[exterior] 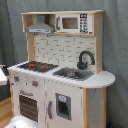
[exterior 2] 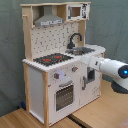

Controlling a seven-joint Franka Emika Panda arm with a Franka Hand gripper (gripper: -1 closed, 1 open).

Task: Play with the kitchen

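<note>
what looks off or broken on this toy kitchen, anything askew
Nothing stands out. The kitchen stands upright, with its hob, sink, faucet, oven door and microwave all in place and nothing spilled.
</note>
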